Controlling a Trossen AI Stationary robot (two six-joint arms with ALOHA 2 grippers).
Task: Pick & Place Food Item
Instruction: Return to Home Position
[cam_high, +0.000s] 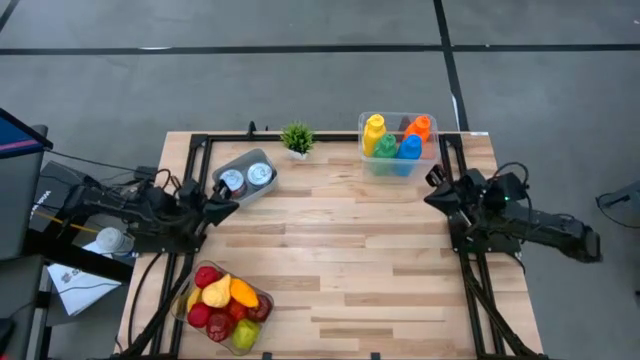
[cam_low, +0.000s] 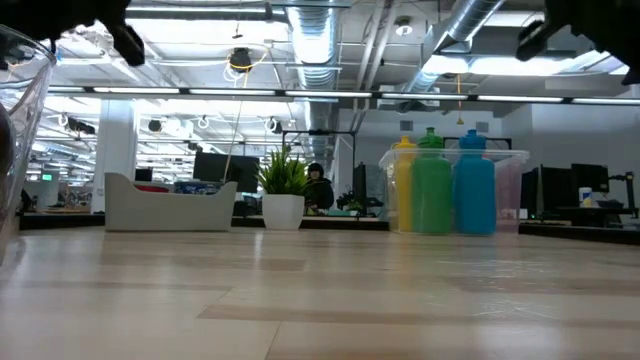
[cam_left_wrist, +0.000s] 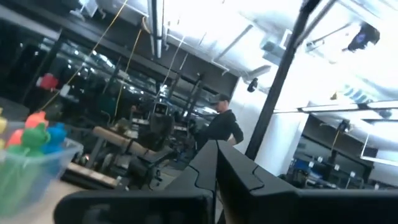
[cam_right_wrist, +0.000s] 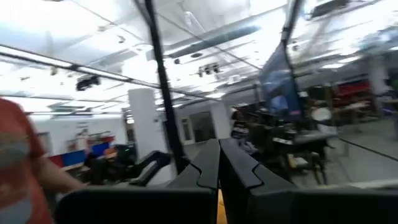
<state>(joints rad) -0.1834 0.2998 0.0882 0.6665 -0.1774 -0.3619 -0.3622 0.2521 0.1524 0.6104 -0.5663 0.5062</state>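
Lying heaped in the bin (cam_high: 269, 302) at the worktop's (cam_high: 350, 270) lower-left corner in the high view, the fruit (cam_high: 222, 297) is sitting near the left pincer (cam_high: 230, 207), off to one side of its line. That pincer is hovering over the left edge, tips together, pointing toward the middle. The right pincer (cam_high: 432, 194), likewise pressed together, is hovering at the right edge, well apart from the bin. Nothing seems to be waiting for a grasp; both arms are likely needing only to fold home.
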